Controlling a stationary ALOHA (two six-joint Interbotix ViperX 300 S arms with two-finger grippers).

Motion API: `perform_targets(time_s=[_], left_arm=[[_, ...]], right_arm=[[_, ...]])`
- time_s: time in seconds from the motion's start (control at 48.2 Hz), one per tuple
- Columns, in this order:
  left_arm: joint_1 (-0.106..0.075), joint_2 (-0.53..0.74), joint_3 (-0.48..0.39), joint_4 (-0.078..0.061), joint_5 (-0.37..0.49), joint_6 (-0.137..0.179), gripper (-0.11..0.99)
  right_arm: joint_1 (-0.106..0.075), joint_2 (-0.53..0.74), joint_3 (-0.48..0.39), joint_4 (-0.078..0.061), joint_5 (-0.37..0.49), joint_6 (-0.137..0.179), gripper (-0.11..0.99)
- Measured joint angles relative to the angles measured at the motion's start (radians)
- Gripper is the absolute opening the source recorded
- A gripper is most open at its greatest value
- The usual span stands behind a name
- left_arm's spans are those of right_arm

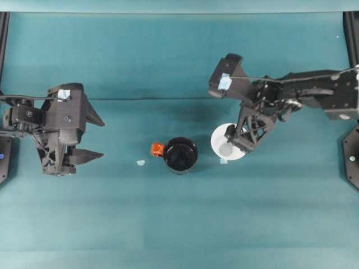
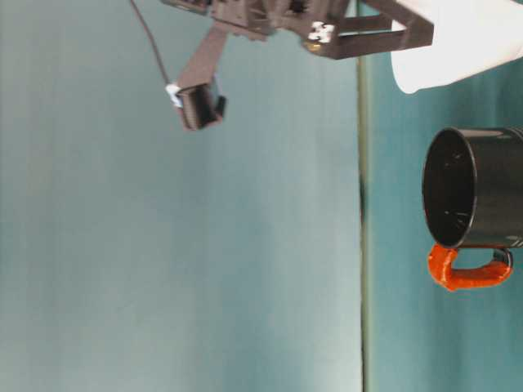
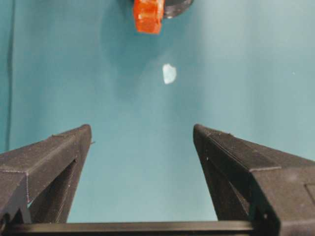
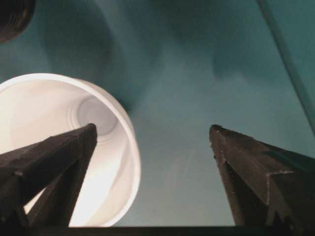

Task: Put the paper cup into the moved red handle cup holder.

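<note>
1. Near the middle of the teal bench [image 1: 179, 224], seen from overhead, stands the red handle cup holder [image 1: 180, 154], a glossy black round cup, upright, mouth open.
2. Its red-orange handle [image 1: 157, 149] sticks out toward 9 o'clock; in the bench-level view the handle [image 2: 467, 269] reads as a closed loop on the holder's wall.
3. Just off the handle, further toward 9 o'clock, lies a small pale scrap [image 1: 141, 163]; the left wrist view shows the same scrap [image 3: 169, 73] on bare bench beyond the fingers.
4. At 3 o'clock from the holder, close beside it but apart, sits the paper cup [image 1: 224, 140], white, its mouth up and its greyish base visible inside.
5. A second pale scrap [image 1: 223, 161] lies at the cup's rim on the 6 o'clock side.
6. The right gripper [image 1: 241, 134] hangs over the cup with its fingers spread apart; in the right wrist view one finger [image 4: 54, 162] lies over the cup's opening and the other stands outside the rim, so the wall sits between them; whether either touches the cup I cannot tell.
7. Far out at 9 o'clock, well apart from the holder, the left gripper [image 1: 92, 137] rests with its fingers wide apart and nothing between them, pointing toward 3 o'clock.
</note>
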Motion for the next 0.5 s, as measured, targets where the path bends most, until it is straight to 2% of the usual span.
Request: perform_targets(time_s=[0.353, 0.436, 0.498], left_arm=[[0.0, 0.0, 0.0, 0.0, 0.0, 0.0, 0.92], [0.002, 0.0, 0.002, 0.0, 0.0, -0.005, 0.92], [0.002, 0.0, 0.002, -0.002, 0.0, -0.003, 0.92]], right_arm=[[0.005, 0.026, 0.0, -0.002, -0.003, -0.002, 0.8], [0.005, 0.028, 0.0, 0.0, -0.005, 0.0, 0.75], [0.005, 0.028, 0.0, 0.002, -0.011, -0.002, 0.65]])
